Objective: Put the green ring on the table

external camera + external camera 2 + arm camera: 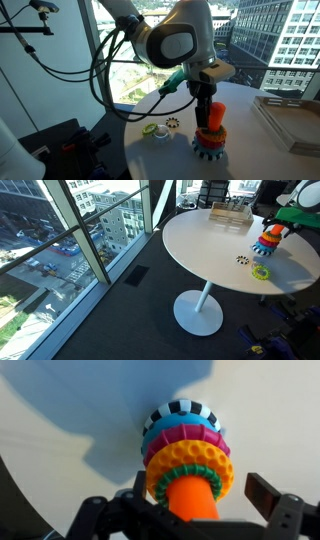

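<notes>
Wide-open and holding nothing, the gripper (205, 498) straddles the orange post (196, 508), whose collar looks like the green ring (185, 476), topmost on the stack (185, 435) standing on the table (60, 420); jaws closing on the post instead could lift or topple the whole stack.

A: Big white arm (128, 15), that rounded joint (190, 25) has a dark grey cap (176, 46).
B: Black cables (98, 75) loop off it, and there's a green piece (176, 82) by the black tool (206, 105).

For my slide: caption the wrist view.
Open gripper flanks the orange peg topping a colourful ring stack on the table.
</notes>
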You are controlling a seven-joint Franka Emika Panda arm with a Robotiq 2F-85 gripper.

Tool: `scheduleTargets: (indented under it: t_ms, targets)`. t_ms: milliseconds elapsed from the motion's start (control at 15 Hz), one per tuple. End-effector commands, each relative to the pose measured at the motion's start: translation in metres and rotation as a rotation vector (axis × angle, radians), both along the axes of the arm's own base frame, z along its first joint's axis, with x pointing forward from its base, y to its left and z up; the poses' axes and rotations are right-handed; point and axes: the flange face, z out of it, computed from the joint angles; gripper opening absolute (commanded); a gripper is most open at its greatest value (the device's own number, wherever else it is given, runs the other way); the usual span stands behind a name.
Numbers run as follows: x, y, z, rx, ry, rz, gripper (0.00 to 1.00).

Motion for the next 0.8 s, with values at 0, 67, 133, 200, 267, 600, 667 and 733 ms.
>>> scheduleTargets:
  t_ms: [0, 67, 133, 200, 267, 600, 667, 733]
  targets:
    - [0.0096, -0.002, -0.0013, -0.022, -0.014, -0.009, 1.0]
    - [0.0103, -0.0019, -0.0021, -0.021, -0.014, -0.008, 1.0]
    - [0.011, -0.0017, -0.0028, -0.023, -0.016, -0.008, 1.0]
    - [0.0118, -0.0017, -0.0035, -0.025, -0.017, -0.007, 1.0]
    - [0.0127, -0.0016, -0.0042, -0.026, -0.017, -0.005, 0.84]
    - [0.0143, -0.003, -0.0036, -0.029, -0.021, -0.007, 0.42]
    - [0.014, -0.0036, -0.0022, -0.031, -0.024, -0.008, 0.42]
    - [0.0125, -0.0037, 0.0006, -0.03, -0.026, -0.009, 0.42]
